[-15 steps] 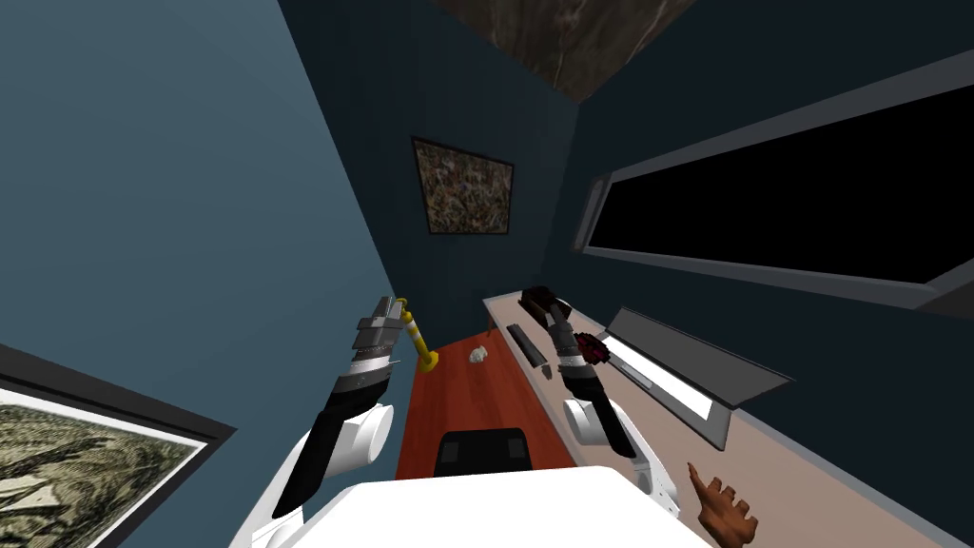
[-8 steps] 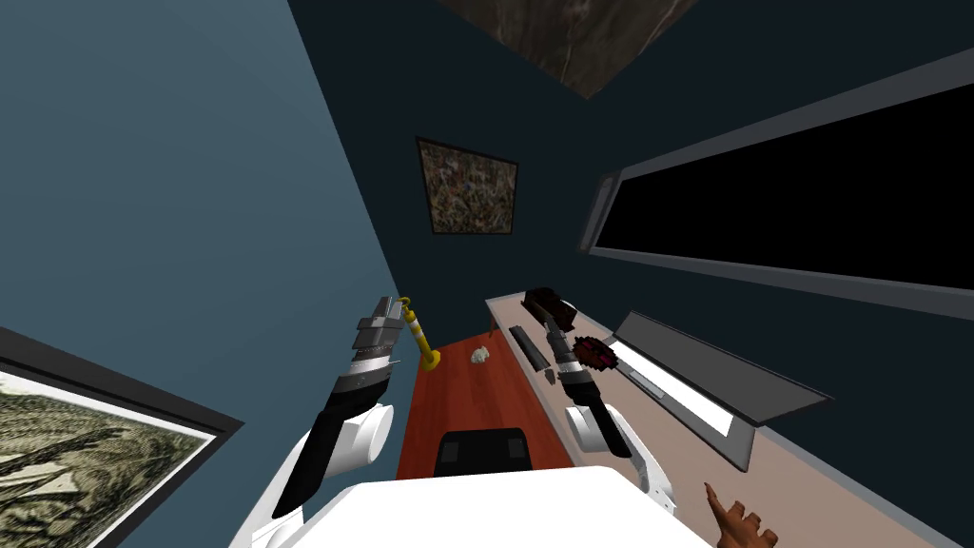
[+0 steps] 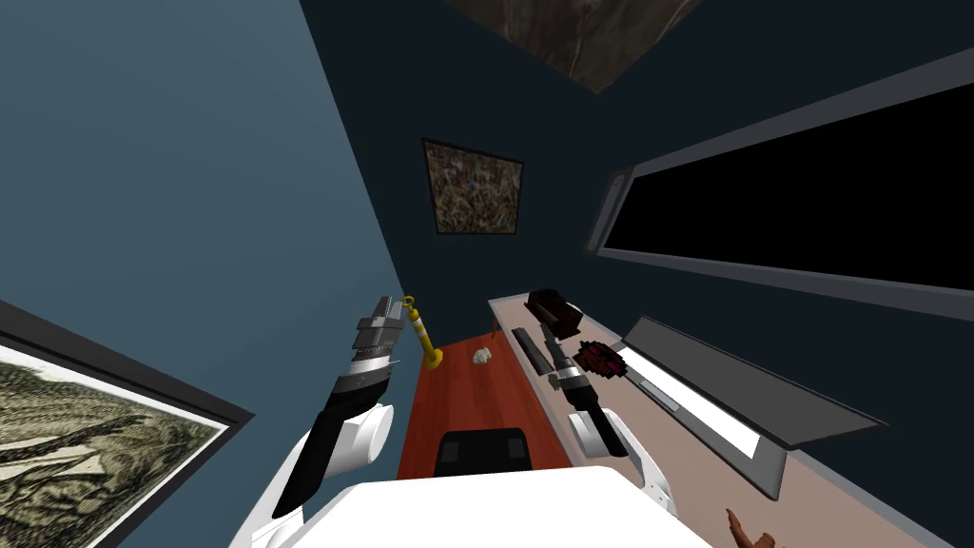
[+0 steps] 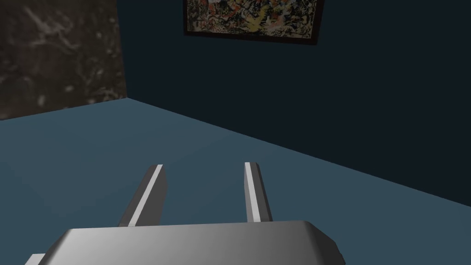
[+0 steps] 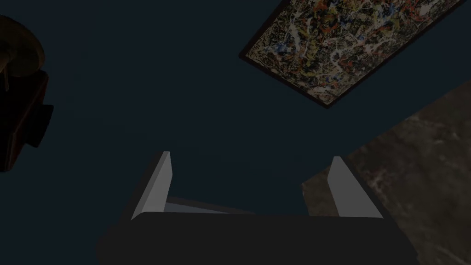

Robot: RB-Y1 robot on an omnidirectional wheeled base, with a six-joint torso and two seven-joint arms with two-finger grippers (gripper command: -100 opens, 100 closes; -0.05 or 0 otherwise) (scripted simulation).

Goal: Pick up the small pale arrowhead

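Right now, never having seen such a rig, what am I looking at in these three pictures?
This is a two-armed robot. One picture looks forward across the room from its head; the other two look along each hand. On the beige counter sits the small pale arrowhead, with dark items beside it; a yellow post stands on the reddish-brown floor near the left wall. The left hand and right hand are both open and hold nothing.
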